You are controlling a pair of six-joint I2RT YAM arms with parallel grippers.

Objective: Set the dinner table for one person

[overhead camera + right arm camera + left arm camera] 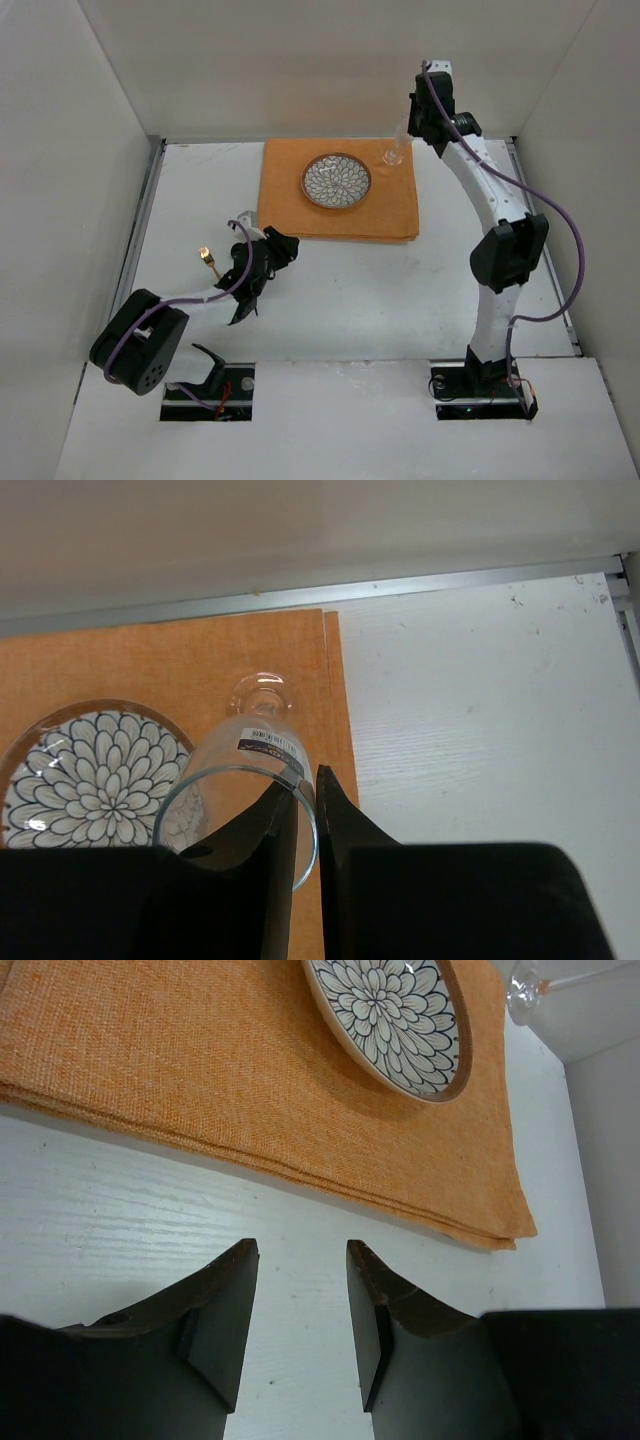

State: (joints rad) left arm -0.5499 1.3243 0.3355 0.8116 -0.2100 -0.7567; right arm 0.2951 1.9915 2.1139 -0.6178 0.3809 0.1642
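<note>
On the white dinner table (pixel 350 290), a small gold utensil (pixel 207 258) lay at the left. Beside it the left gripper (pixel 300 1260) hung with its jaws apart and empty, just short of the orange mat (pixel 290 190) bearing a patterned plate (pixel 337 180). At the mat's far right corner, the right gripper (pixel 306 780) pinched the wine glass (pixel 262 745) by its rim.

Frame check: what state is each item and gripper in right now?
plate: empty, flat on mat.
glass: empty, base in the air above mat corner, rim pinched by right gripper.
gold utensil: lying on table, unheld.
mat: flat on table.
left gripper: open, empty.
right gripper: shut on glass rim.
</note>
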